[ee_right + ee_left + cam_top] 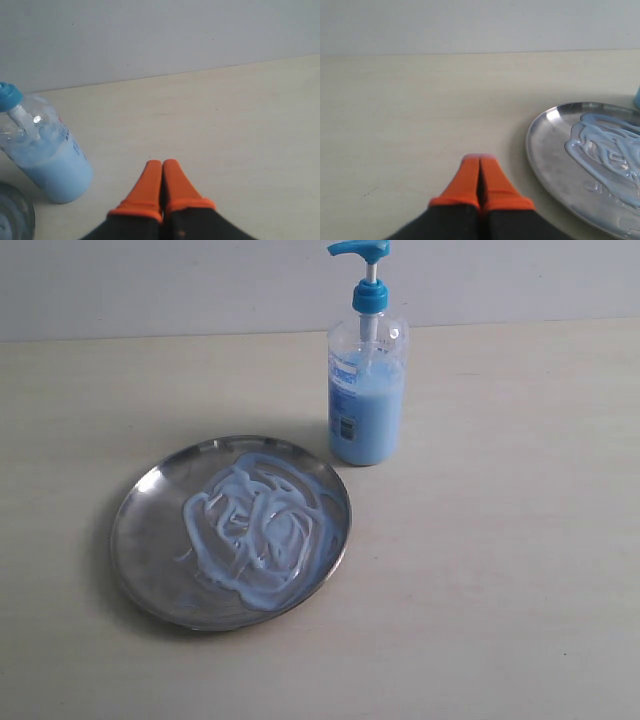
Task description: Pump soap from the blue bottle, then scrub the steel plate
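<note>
- a round, shiny stainless-steel plate (pixel 150 530) with a shallow raised rim lies flat on the pale beige table (pixel 500 560), left of centre in the exterior view.
- pale, milky light-blue soap (pixel 255 530) covers much of the plate's middle in thick swirled streaks; the outer band near the rim is mostly bare metal.
- a clear plastic pump bottle (pixel 366 410) stands upright just behind the plate's right edge, close to the rim, more than half full of light-blue liquid; its bright blue pump head (pixel 362 250) points left.
- the left gripper (pixel 479 159) has its orange fingers pressed together, pinching nothing, over bare table beside the plate.
- the right gripper (pixel 162 162) is likewise pressed together and empty, over bare table, apart from the bottle.
- a plain grey wall (pixel 150 280) rises behind the table.
</note>
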`<state>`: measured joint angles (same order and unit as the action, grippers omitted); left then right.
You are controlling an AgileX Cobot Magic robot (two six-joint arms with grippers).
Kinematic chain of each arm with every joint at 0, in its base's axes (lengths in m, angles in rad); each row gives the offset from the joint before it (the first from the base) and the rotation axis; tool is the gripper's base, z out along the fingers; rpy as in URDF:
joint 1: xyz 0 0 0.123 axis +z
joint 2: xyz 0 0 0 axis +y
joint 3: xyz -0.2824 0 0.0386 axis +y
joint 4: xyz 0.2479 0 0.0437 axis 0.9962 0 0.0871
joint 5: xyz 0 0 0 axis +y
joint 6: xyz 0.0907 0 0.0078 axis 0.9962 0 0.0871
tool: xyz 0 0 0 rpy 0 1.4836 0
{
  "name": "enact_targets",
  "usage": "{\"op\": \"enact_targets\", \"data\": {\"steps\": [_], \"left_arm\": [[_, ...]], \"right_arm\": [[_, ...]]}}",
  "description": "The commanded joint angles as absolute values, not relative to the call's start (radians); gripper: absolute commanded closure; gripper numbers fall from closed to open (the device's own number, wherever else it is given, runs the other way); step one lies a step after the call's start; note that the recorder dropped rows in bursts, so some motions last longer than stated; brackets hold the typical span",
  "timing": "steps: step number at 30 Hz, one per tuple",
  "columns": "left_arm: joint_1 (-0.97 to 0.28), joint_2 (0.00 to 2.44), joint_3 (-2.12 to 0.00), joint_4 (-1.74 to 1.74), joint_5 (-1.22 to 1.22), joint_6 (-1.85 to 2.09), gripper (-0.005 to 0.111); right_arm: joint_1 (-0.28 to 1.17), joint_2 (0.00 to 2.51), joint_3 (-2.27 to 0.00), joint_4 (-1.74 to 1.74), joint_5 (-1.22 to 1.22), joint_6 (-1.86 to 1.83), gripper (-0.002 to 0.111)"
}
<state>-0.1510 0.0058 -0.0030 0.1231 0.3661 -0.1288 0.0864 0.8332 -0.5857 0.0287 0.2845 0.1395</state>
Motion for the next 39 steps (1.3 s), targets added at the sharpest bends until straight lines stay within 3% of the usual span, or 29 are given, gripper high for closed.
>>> {"op": "enact_targets", "data": {"steps": [1, 12, 25, 30, 39], "left_arm": [[-0.149, 0.000, 0.000, 0.128, 0.360, -0.127, 0.107], [-0.149, 0.000, 0.000, 0.128, 0.358, -0.128, 0.107], [-0.149, 0.000, 0.000, 0.128, 0.356, -0.128, 0.107], [-0.149, 0.000, 0.000, 0.128, 0.356, -0.128, 0.107], [-0.149, 0.000, 0.000, 0.128, 0.354, -0.128, 0.107]], "right_arm": [[0.082, 0.845, -0.597, 0.056, 0.244, 0.131, 0.108], [0.082, 0.995, -0.597, 0.163, 0.258, -0.056, 0.108], [0.082, 1.203, -0.668, 0.648, 0.412, -0.754, 0.108], [0.082, 1.285, -0.681, 0.705, 0.421, -0.815, 0.091], [0.161, 1.350, -0.684, 0.767, 0.355, -0.924, 0.050]]}}
